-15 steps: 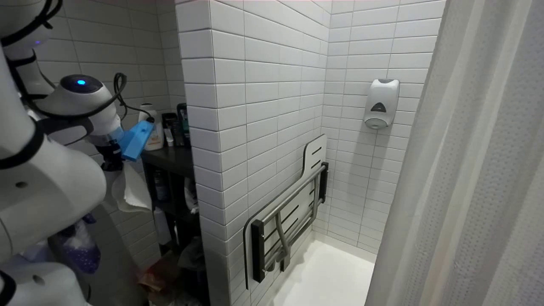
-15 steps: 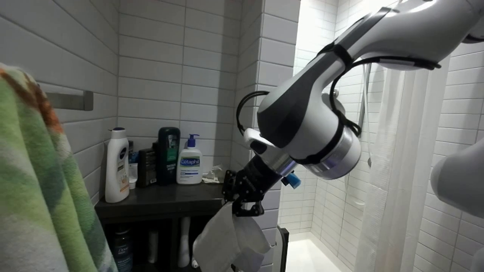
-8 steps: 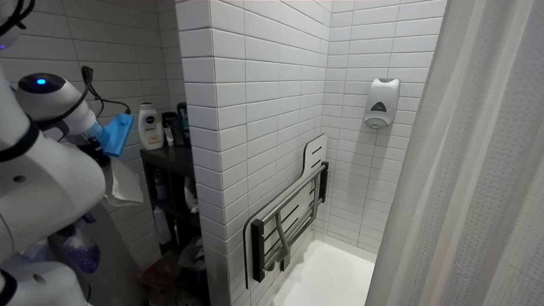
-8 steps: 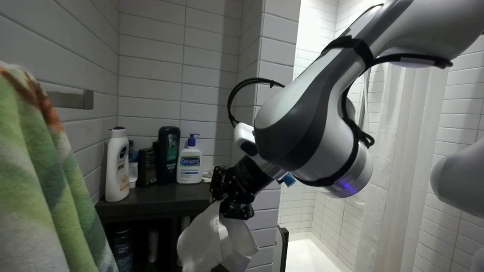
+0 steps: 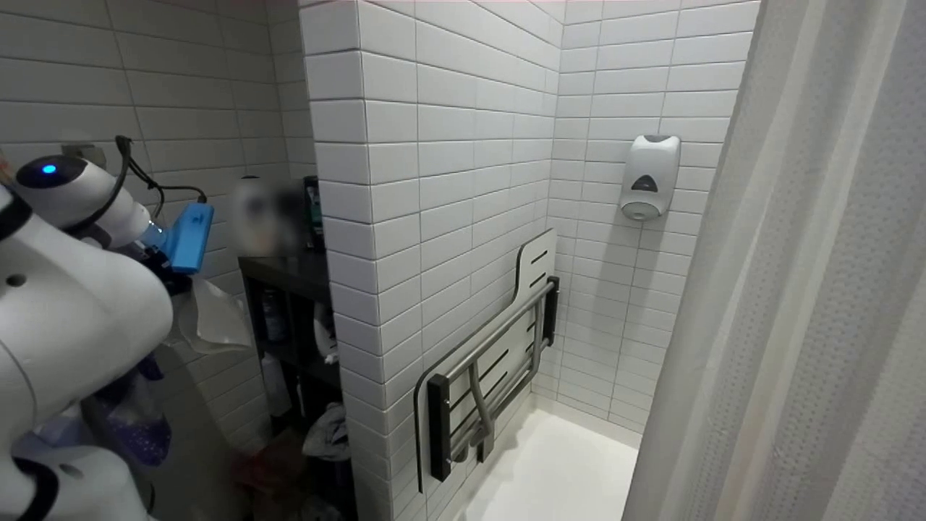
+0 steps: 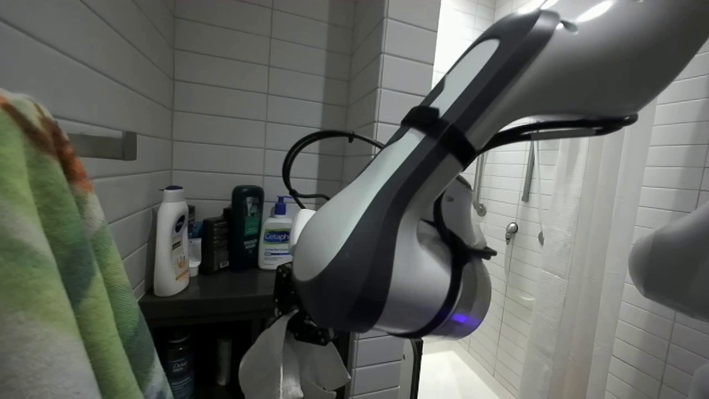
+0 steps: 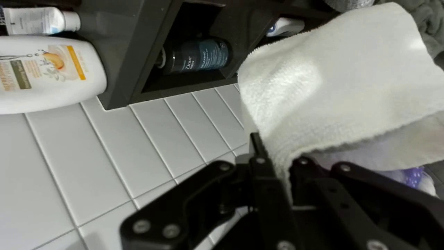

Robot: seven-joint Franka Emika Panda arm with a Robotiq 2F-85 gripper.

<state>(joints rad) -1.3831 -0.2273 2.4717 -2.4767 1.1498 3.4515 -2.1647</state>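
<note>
Blk gripper clamped on fuzzy wht cloth, soft folds hanging nr dk boxy shelf.

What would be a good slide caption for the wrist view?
Pincer shut on a white terry cloth, with a Dove Men bottle in a dark shelf unit beyond.

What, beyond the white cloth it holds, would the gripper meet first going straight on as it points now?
Past the white cloth, the gripper would most likely meet the tiled wall; depth is unclear in the wrist view, so the dark shelf might come first.
</note>
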